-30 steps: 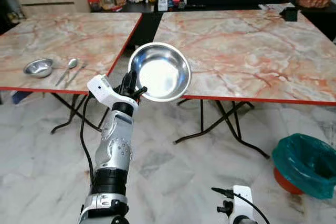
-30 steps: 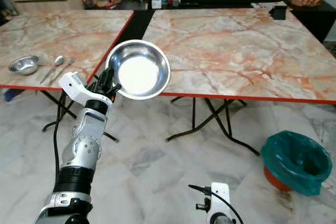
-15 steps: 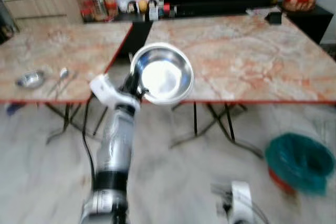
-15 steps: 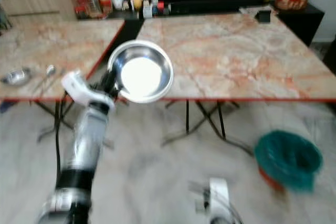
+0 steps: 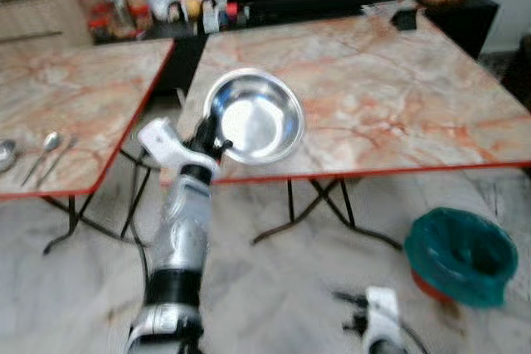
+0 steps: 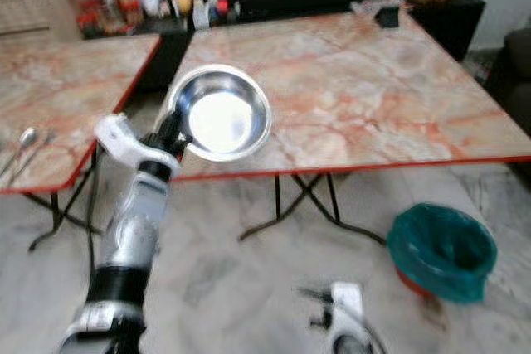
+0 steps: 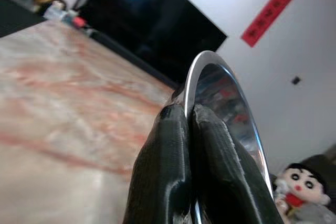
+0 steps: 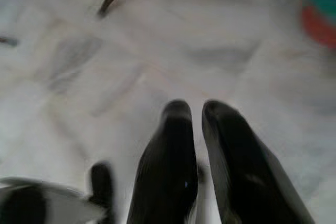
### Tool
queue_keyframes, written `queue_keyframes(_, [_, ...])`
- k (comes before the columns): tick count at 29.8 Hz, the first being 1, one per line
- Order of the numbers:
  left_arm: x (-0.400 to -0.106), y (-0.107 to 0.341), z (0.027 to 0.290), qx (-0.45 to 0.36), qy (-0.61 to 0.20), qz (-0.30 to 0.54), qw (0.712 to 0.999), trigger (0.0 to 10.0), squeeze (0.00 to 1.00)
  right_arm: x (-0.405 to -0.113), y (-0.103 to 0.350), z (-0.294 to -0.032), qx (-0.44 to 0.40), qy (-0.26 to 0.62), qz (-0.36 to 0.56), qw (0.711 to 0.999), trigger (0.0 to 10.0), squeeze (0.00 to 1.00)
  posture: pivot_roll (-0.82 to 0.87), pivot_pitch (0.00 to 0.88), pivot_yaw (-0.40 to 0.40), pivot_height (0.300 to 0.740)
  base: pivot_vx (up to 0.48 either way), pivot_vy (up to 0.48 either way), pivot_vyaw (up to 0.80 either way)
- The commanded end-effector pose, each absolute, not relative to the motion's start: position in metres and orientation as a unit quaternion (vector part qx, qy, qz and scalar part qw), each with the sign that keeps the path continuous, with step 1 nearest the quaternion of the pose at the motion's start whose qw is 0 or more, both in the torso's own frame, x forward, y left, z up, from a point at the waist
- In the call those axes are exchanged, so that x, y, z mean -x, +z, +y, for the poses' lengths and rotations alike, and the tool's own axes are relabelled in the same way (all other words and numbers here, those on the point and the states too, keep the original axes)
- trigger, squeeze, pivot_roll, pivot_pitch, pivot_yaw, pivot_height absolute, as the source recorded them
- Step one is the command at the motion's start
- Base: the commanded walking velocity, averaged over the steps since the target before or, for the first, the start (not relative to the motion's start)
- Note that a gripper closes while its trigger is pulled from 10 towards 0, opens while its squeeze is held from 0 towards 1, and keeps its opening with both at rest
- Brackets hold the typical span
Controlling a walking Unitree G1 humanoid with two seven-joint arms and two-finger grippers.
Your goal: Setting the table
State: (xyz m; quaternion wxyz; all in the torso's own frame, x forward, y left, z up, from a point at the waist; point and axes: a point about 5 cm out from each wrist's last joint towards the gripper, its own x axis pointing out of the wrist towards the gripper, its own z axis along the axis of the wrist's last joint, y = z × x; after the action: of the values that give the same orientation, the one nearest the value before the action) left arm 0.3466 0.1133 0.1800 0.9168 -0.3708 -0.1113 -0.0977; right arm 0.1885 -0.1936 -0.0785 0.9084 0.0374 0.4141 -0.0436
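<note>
We count two marble tables: the near table (image 5: pixel 398 97) right of centre and the second table (image 5: pixel 75 105) at the left edge. One steel bowl (image 5: pixel 253 116) sits mid-frame, up and to the right of our left gripper (image 5: pixel 205 140), whose fingers (image 7: pixel 168 166) pinch its rim; it hangs over the near table's front left corner. One teal bin (image 5: pixel 461 254) stands lower right. Our right gripper (image 8: pixel 197 114) hangs over the floor, fingers nearly together. Two utensils (image 5: pixel 46 153), blurred, lie at the far left.
</note>
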Motion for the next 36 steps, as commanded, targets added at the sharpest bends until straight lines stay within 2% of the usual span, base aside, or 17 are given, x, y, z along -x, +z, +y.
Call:
queue_keyframes(1, [-0.3475,0.1897,0.1225,0.371,-0.088,-0.134,0.915,10.0,0.0,-0.1928,-0.078,-0.1792,-0.05,-0.031,0.41,0.91,10.0,0.0,-0.02,0.002,0.055,0.714,0.322,0.0,0.0])
queue_keyframes(8, [-0.3479,0.1904,0.122,0.372,-0.088,-0.136,0.914,10.0,0.0,-0.1941,-0.077,-0.18,-0.028,-0.023,0.406,0.913,10.0,0.0,-0.02,0.001,0.054,0.714,0.325,0.0,0.0])
queue_keyframes(14, [-0.3479,0.1913,0.1217,0.372,-0.088,-0.137,0.914,10.0,0.0,-0.1942,-0.0771,-0.1801,-0.021,-0.021,0.408,0.912,10.0,0.0,-0.02,0.001,0.052,0.714,0.324,0.0,0.67])
queue_keyframes(36, [-0.3493,0.1889,0.1194,0.36,-0.085,-0.129,0.92,10.0,0.0,-0.1934,-0.0778,-0.1785,-0.029,-0.017,0.412,0.911,10.0,0.0,-0.03,0.0,0.05,0.714,0.291,0.0,0.0])
